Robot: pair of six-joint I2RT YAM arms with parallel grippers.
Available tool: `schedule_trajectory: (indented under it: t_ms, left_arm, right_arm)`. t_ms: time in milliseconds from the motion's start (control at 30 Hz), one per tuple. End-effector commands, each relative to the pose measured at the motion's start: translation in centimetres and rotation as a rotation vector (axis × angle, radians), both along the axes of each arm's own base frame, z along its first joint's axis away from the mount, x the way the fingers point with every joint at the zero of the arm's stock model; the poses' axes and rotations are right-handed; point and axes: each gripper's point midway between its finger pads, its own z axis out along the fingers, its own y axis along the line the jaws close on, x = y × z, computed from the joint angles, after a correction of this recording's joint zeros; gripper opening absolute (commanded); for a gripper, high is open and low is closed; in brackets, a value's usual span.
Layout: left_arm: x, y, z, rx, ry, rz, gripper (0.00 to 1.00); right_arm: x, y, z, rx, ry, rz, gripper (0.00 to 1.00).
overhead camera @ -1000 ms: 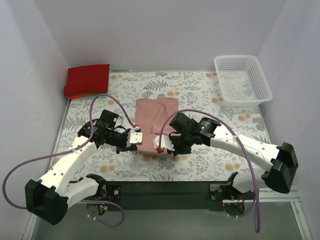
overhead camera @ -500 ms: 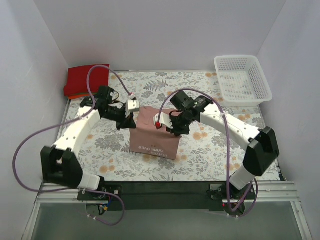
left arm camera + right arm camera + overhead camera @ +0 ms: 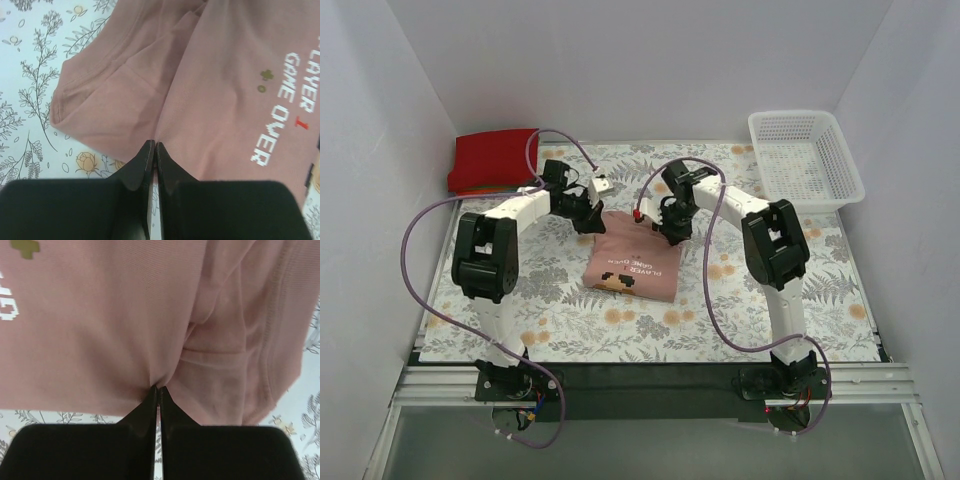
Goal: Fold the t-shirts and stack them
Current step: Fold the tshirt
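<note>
- Pink cotton t-shirt (image 3: 635,270) with pixel print: near hem swung over to 12 o'clock in the last second; it now lies print up at the centre of the floral tablecloth (image 3: 740,310).
- Left gripper (image 3: 153,150) and right gripper (image 3: 158,390): fingers pressed together, each pinching the shirt's far edge.
- Fold likely done; release next.

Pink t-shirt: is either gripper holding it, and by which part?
Both. The left gripper and the right gripper are each shut on the pink t-shirt, pinching its far edge, one toward each far corner.
</note>
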Motion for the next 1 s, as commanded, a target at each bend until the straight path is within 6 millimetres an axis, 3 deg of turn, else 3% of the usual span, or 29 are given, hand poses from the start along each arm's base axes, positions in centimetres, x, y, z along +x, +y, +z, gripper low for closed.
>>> schedule_trajectory:
  t_ms: [0, 133, 167, 200, 233, 267, 300, 400, 433, 533, 567, 600, 633, 700, 733, 867, 967]
  left_arm:
    - [1.6, 0.6, -0.3, 0.027, -0.041, 0.060, 0.00]
    - [-2.6, 0.8, -2.4, 0.086, 0.005, 0.026, 0.00]
    - [-4.6, 1.2, -2.8, 0.096, 0.026, 0.023, 0.00]
    - [-5.6, 1.2, -2.9, 0.099, 0.033, 0.017, 0.00]
    - [-6.9, 1.2, -3.0, 0.097, 0.046, 0.008, 0.00]
    - [-7.7, 1.3, -1.9, 0.087, 0.021, 0.005, 0.00]
    - [-9.9, 1.6, -2.7, 0.089, 0.062, 0.007, 0.00]
    - [-13.2, 2.1, -2.1, 0.080, 0.055, 0.000, 0.00]
    - [-13.8, 2.2, -1.8, 0.076, 0.049, -0.006, 0.00]
    - [-14.9, 2.4, -0.3, 0.055, 0.011, -0.001, 0.01]
    - [-15.1, 2.3, 0.2, 0.044, 0.006, -0.005, 0.07]
    - [-15.3, 2.2, 1.1, 0.031, -0.010, -0.014, 0.14]
    - [-15.2, 1.7, 2.1, 0.003, -0.025, -0.026, 0.27]
    - [-14.9, 1.2, 3.4, -0.022, -0.064, -0.037, 0.37]
    - [-14.7, 0.5, 4.3, -0.039, -0.088, -0.053, 0.42]
    - [-14.5, -2.0, 5.3, -0.055, -0.129, -0.125, 0.43]
    - [-13.9, -4.1, 5.0, -0.063, -0.139, -0.178, 0.43]
  right_arm:
    - [0.6, 0.5, -0.2, -0.006, -0.021, 0.037, 0.01]
    - [-1.2, 0.9, -1.5, -0.011, 0.017, 0.032, 0.01]
    - [-1.8, 1.0, -1.5, -0.007, 0.024, 0.032, 0.01]
    - [-3.4, 0.5, -2.3, -0.022, 0.060, 0.028, 0.01]
    - [-4.1, 1.2, -1.6, -0.004, 0.041, 0.038, 0.01]
    - [-5.2, 1.2, -1.7, 0.002, 0.057, 0.041, 0.01]
    - [-6.6, 0.8, -1.6, 0.002, 0.071, 0.040, 0.01]
    - [-10.1, 1.1, -1.4, 0.030, 0.162, 0.011, 0.01]
    - [-11.7, 0.8, -1.2, 0.026, 0.200, -0.012, 0.01]
    - [-13.4, 0.7, 0.0, 0.063, 0.253, -0.050, 0.06]
    - [-13.6, 0.9, 0.5, 0.073, 0.270, -0.080, 0.19]
    - [-13.4, 1.0, 1.7, 0.097, 0.259, -0.093, 0.25]
    - [-12.3, 1.5, 2.9, 0.130, 0.243, -0.114, 0.29]
    - [-11.5, 2.3, 4.9, 0.199, 0.276, -0.168, 0.35]
    - [-9.6, 2.8, 6.9, 0.255, 0.256, -0.198, 0.36]
    - [-7.6, 4.9, 10.2, 0.403, 0.393, -0.279, 0.36]
    - [-7.4, 6.2, 9.6, 0.423, 0.518, -0.322, 0.32]
